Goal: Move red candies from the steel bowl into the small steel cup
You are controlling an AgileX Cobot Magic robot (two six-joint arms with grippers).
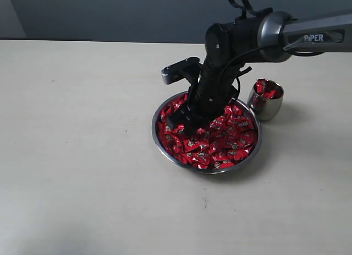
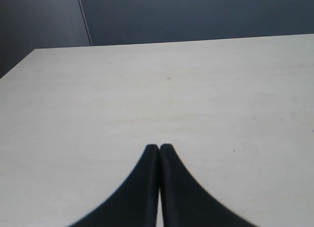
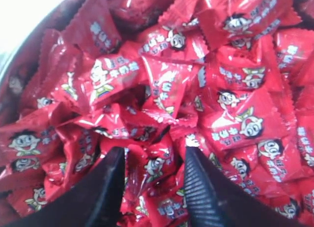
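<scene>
I see the red candies point(image 1: 223, 140) piled high in the steel bowl point(image 1: 155, 131), which sits a little to the 3 o'clock side of the middle of the exterior view. Each candy is a small square in a shiny red wrapper with crimped edges, and the right wrist view shows a small cartoon face and pale letters printed on it. The bowl is wide, shallow and bright, with a thin rim. The small steel cup point(image 1: 268, 107) stands upright just beside the bowl at about 2 o'clock from it, and a few red wrappers show above its mouth. My right gripper point(image 3: 153, 153) is down in the heap, toward the 10 o'clock part of the bowl; its two dark fingers stand apart with candies lying in the gap, and I cannot see that they press on any one. My left gripper point(image 2: 159, 147) is over bare table with its fingers together and nothing between them. The table point(image 1: 82, 156) is pale, matte and cream in colour. Behind it, at 12 o'clock, there is a plain dark grey-blue wall point(image 1: 110, 12).
</scene>
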